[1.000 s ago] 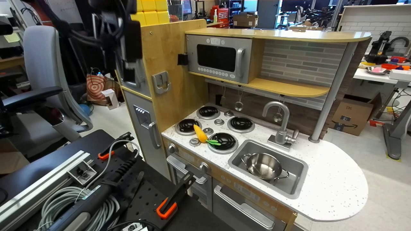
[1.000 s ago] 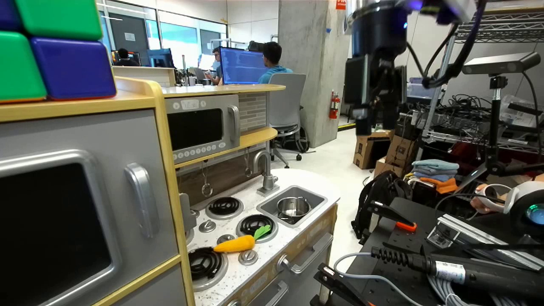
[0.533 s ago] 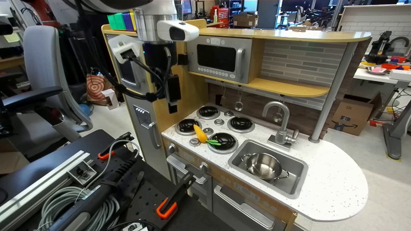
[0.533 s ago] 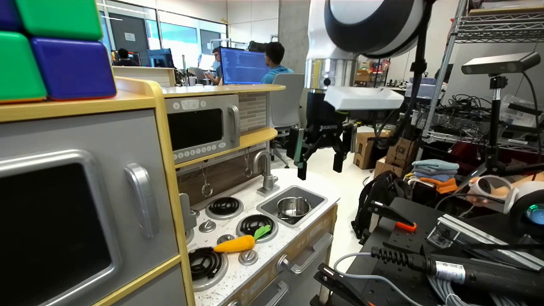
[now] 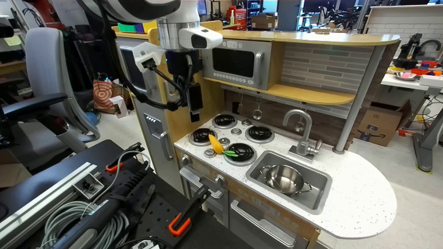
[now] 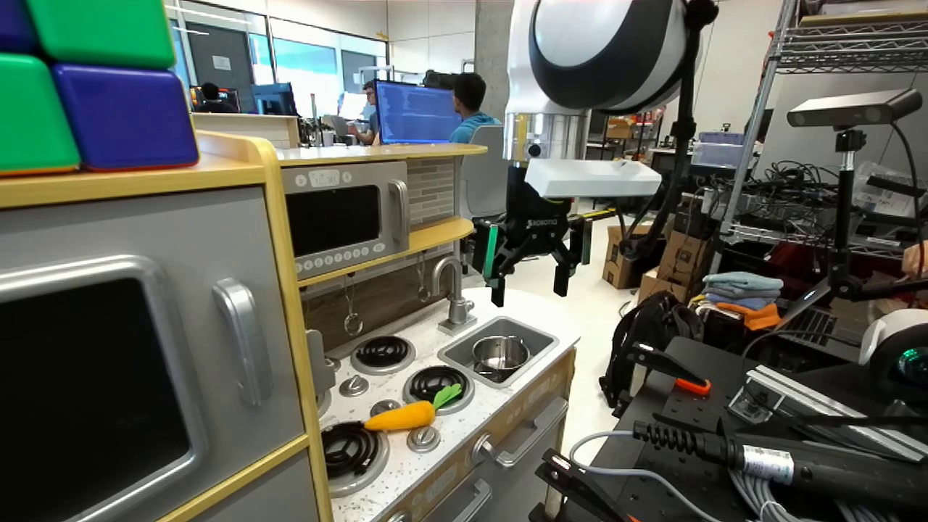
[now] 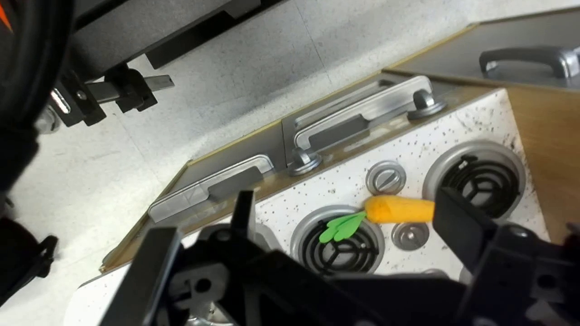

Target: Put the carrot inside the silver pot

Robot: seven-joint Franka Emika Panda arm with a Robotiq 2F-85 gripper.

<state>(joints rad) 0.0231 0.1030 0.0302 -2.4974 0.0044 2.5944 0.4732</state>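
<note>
The yellow-orange toy carrot (image 5: 216, 143) with its green leafy end lies on the stove top, its leaves over a burner; it also shows in an exterior view (image 6: 401, 417). The silver pot (image 5: 284, 178) stands in the grey sink and looks empty; it shows too in an exterior view (image 6: 500, 355). My gripper (image 6: 530, 289) is open and empty, pointing down, well above the counter. In the wrist view my gripper (image 7: 346, 199) has the carrot (image 7: 385, 209) between its spread fingers in the picture, far below; the tip end is hidden behind the finger on the picture's right.
The tall wooden cabinet wall (image 5: 207, 90) stands close beside my gripper. The microwave (image 5: 235, 64) and shelf (image 5: 311, 93) overhang the counter's back. The faucet (image 5: 304, 131) rises behind the sink (image 5: 316, 207). Raised knobs (image 5: 210, 153) and burners (image 5: 201, 136) surround the carrot.
My gripper has swung in over the kitchen from higher up and turned to point down. In the last half second it shifted slightly toward the stove. The carrot and pot have not moved.
</note>
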